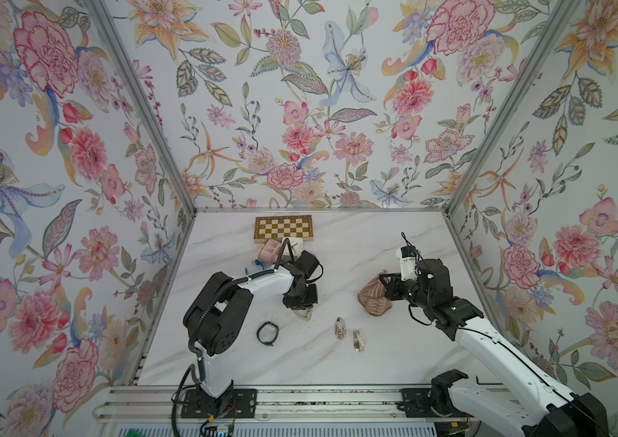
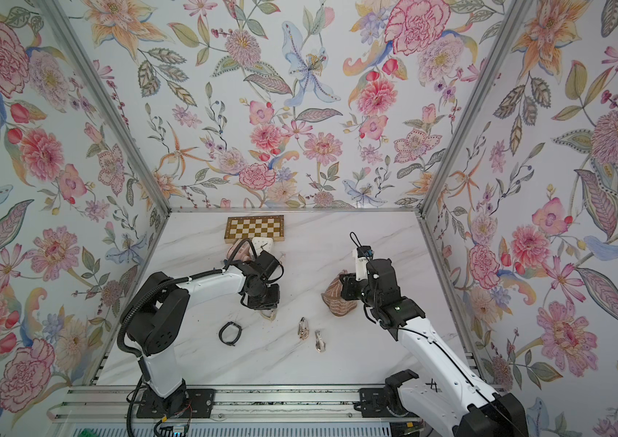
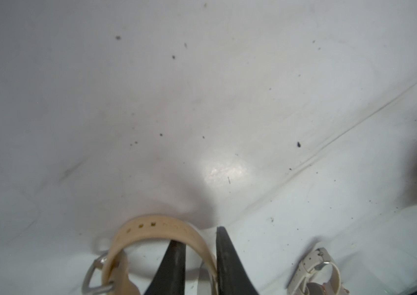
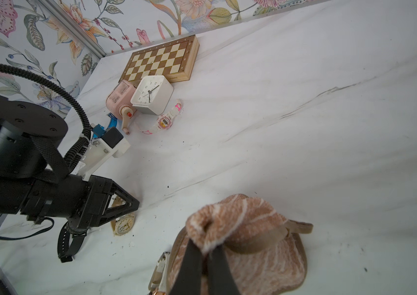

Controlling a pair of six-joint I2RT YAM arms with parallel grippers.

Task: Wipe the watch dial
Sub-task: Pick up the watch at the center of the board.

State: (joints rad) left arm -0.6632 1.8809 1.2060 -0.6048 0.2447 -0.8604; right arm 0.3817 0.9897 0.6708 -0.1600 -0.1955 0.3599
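A beige watch stands on edge on the marble table, and its cream dial (image 4: 123,224) shows in the right wrist view. Its strap (image 3: 151,227) loops up between the fingers of my left gripper (image 3: 197,235), which is partly open around the strap from above. In both top views the left gripper (image 1: 301,308) (image 2: 267,312) covers most of the watch. To the right, my right gripper (image 4: 206,245) is shut on a bunched fold of the brown striped cloth (image 4: 240,222) (image 1: 371,295), which hangs above the table apart from the watch.
A black band watch (image 1: 267,333) lies in front of the left arm. Two pale watches (image 1: 339,327) (image 1: 357,340) lie near the cloth. At the back stand a chessboard (image 1: 283,228), a white clock (image 4: 152,93), a pink sharpener (image 4: 119,98) and a pink-and-white watch (image 4: 165,122).
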